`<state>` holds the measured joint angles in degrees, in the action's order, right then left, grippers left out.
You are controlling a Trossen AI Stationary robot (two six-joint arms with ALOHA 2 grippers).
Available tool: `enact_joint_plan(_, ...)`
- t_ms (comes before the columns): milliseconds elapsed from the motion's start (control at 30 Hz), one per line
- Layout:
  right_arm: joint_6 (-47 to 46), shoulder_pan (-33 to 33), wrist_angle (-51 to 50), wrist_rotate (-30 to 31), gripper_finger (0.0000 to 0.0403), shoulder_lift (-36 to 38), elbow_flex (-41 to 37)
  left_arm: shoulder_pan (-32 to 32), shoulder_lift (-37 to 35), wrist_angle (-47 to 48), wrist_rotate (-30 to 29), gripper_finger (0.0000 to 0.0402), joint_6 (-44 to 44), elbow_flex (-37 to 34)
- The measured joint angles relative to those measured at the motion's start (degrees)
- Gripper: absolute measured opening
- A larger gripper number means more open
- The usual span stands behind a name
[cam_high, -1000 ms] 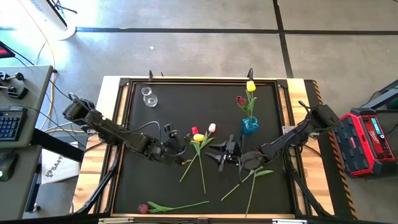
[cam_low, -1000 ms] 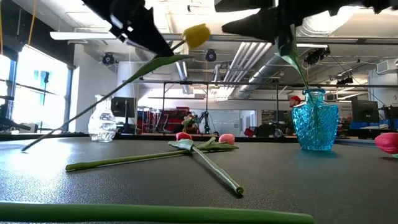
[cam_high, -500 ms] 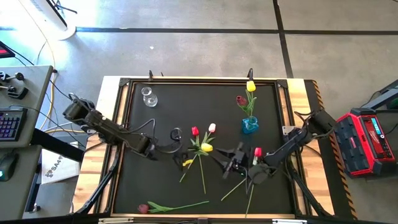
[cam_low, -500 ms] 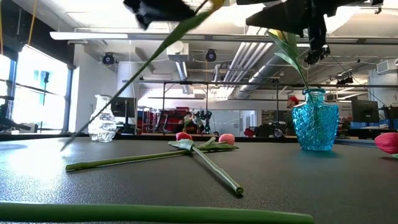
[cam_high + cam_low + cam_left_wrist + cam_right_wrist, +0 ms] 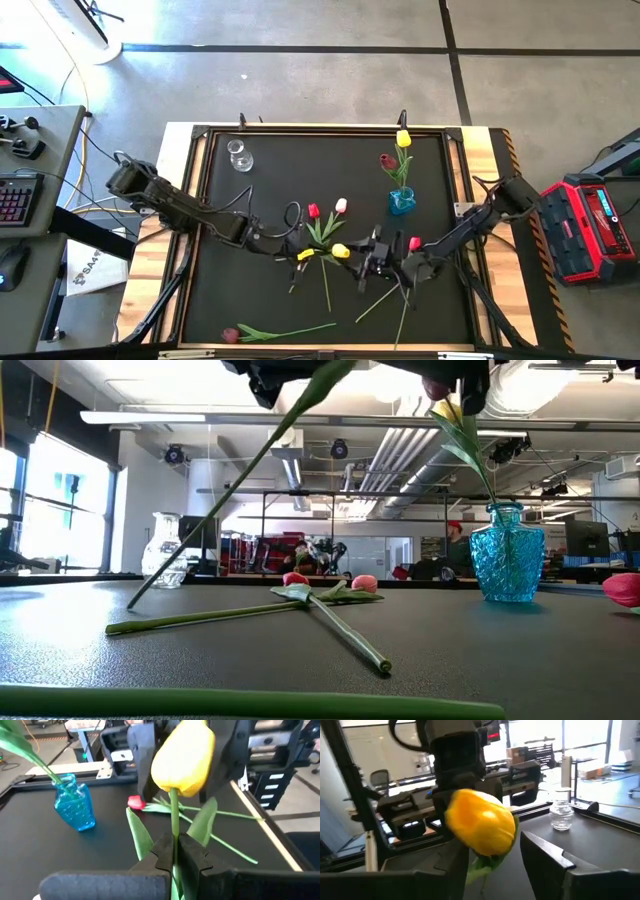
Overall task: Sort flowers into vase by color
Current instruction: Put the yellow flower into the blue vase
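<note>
Above the surface, mid-air: yellow tulip, its stem slanting down toward the mat.
Left end effector: my fingers are clamped on the yellow tulip's stem just below the head.
Right end effector: my fingers stand apart on either side of the yellow head, not touching it.
Blue vase: upright at mid-right, already holding two flowers.
Clear vase: far-left corner.
Loose tulips: red and pink heads lie near centre; a dark one lies at the near edge.

Overhead sees the whole table; low looks level across it; both wrists apparently face one yellow tulip.
</note>
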<state>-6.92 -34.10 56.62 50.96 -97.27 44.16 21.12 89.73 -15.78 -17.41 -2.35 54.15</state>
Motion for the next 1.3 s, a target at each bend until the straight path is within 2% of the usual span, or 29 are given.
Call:
enact_joint_plan(300,0.51,3.46,-1.53,-7.19,0.0165,0.0,0.0,0.09,-0.02,-1.74,0.42,0.0003,0.07,0.0)
enact_joint_plan(500,-0.25,4.39,-1.47,-7.92,0.0156,0.04,0.0,0.05,-0.02,-1.88,0.46,0.0003,0.04,0.0)
enact_joint_plan(633,0.06,4.4,-1.13,-7.93,0.0112,0.07,0.0,0.01,-0.02,-2.0,0.42,0.0003,-0.33,0.0)
enact_joint_plan(833,1.87,4.51,-0.97,-7.82,0.0013,0.07,0.0,-0.5,-0.02,-1.99,0.34,0.0003,-1.6,0.0)
enact_joint_plan(1033,2.64,4.51,-0.99,-5.24,0.0008,0.07,0.0,-0.58,-0.02,-1.78,-1.09,0.0013,-4.79,0.0)
enact_joint_plan(1167,4.28,4.42,-3.21,-2.0,0.0004,1.22,0.0,-0.53,-0.05,0.28,-4.26,0.0047,-4.63,0.03)
enact_joint_plan(1300,4.18,3.61,-10.03,2.16,0.0002,5.55,-0.02,-0.44,-0.09,2.37,-5.02,0.0086,-4.9,0.07)
